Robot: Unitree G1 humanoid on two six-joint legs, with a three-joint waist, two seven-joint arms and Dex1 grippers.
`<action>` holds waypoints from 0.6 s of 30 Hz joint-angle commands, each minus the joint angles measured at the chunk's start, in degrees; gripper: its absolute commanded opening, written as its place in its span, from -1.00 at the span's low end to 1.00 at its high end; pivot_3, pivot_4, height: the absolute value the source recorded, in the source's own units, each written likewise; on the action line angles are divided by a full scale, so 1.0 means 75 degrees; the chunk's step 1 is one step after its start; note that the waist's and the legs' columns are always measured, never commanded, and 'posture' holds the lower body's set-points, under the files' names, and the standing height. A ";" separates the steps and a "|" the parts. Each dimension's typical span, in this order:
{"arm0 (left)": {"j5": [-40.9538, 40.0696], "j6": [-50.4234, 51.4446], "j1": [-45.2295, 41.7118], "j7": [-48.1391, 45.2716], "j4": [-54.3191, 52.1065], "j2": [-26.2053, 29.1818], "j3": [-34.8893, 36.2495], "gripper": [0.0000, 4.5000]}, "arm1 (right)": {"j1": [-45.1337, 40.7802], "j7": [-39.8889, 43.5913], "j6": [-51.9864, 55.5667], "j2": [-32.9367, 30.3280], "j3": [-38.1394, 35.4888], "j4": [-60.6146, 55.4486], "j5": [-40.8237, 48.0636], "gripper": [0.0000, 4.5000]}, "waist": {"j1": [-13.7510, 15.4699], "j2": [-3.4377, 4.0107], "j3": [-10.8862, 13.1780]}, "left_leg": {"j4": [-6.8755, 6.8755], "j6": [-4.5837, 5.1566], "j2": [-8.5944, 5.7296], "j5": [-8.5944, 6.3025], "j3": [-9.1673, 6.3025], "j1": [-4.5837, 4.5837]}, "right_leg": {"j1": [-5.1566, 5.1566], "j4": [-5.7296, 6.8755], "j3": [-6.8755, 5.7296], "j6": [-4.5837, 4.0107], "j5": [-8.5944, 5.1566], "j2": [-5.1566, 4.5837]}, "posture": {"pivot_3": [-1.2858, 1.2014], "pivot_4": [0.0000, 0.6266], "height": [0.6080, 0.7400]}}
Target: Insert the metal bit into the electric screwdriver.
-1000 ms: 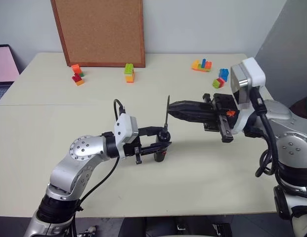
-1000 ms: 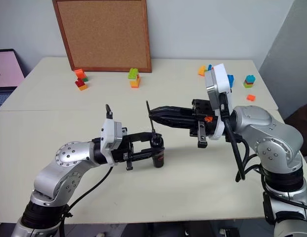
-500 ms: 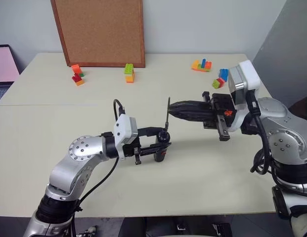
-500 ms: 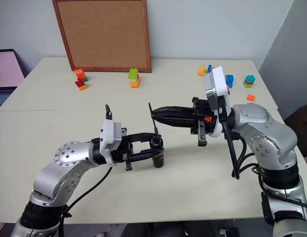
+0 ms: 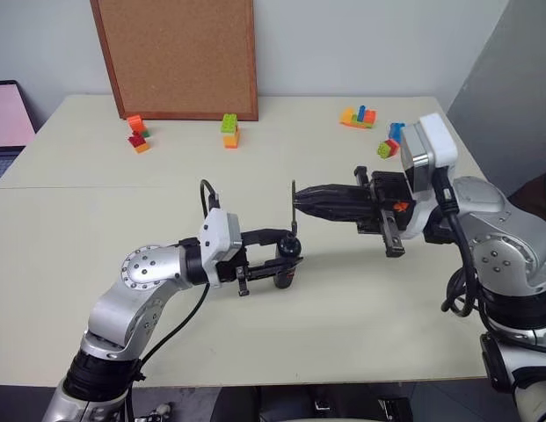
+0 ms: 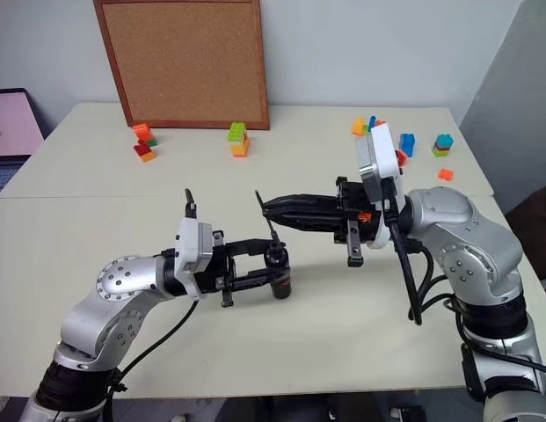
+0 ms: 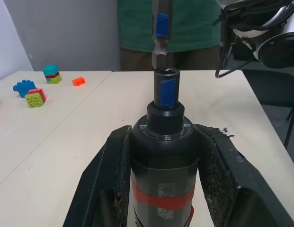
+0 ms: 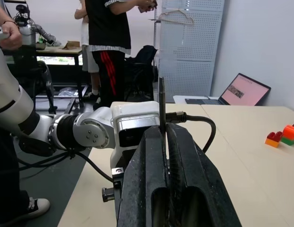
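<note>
**A:** What does the metal bit (image 5: 293, 204) look like right now?

**B:** A thin, dark grey rod standing close to upright. In the left wrist view it shows a blue patch on its shank, and its lower end sits right at the mouth of the electric screwdriver (image 5: 287, 265). I cannot tell whether it has gone in.

**A:** And the screwdriver itself?

**B:** A stubby black cylinder with a red band low on its body and a narrower collar on top, which also carries a blue patch. It stands upright above the cream table (image 5: 360, 316), toward the middle of the near half.

**A:** What holds them?

**B:** The right gripper (image 5: 299, 200) reaches in level from the right side, its two black fingers pressed together on the bit's shank. The left gripper (image 5: 294, 261) comes in level from the left, its fingers clamped on either side of the screwdriver's body.

**A:** Anything else on the table?

**B:** A cork board (image 5: 178, 54) leans at the far edge, with small heaps of coloured toy bricks (image 5: 229, 129) in front of it and more near the far right corner. A laptop (image 5: 9, 123) sits at the far left edge.
</note>
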 commanded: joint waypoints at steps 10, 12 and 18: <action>0.0223 -0.0135 0.0173 -0.0097 0.0371 0.0153 -0.0038 -0.27 | -0.0006 0.0314 -0.0413 -0.0078 0.0301 -0.0348 -0.0537 -1.00 | 0.0000 0.0001 -0.0004 | -0.0001 0.0000 0.0000 0.0000 0.0000 0.0014 | 0.0009 0.0003 -0.0001 -0.0001 0.0000 0.0000 | 0.03 -0.52 1.00; 0.0229 -0.0155 0.0177 -0.0121 0.0385 0.0163 -0.0042 -0.27 | -0.0014 0.0294 -0.0427 -0.0041 0.0300 -0.0352 -0.0554 -1.00 | 0.0000 0.0001 -0.0005 | -0.0001 0.0000 0.0000 0.0000 0.0000 0.0016 | 0.0011 0.0003 -0.0001 -0.0001 0.0000 0.0000 | 0.03 -0.52 1.00; 0.0240 -0.0165 0.0167 -0.0152 0.0388 0.0176 -0.0065 -0.27 | -0.0101 0.0232 -0.0500 0.0105 0.0347 -0.0318 -0.0631 -1.00 | 0.0000 0.0001 -0.0005 | -0.0003 0.0000 0.0000 0.0000 0.0001 0.0039 | 0.0034 0.0002 0.0000 -0.0001 0.0000 0.0000 | 0.03 -0.52 1.00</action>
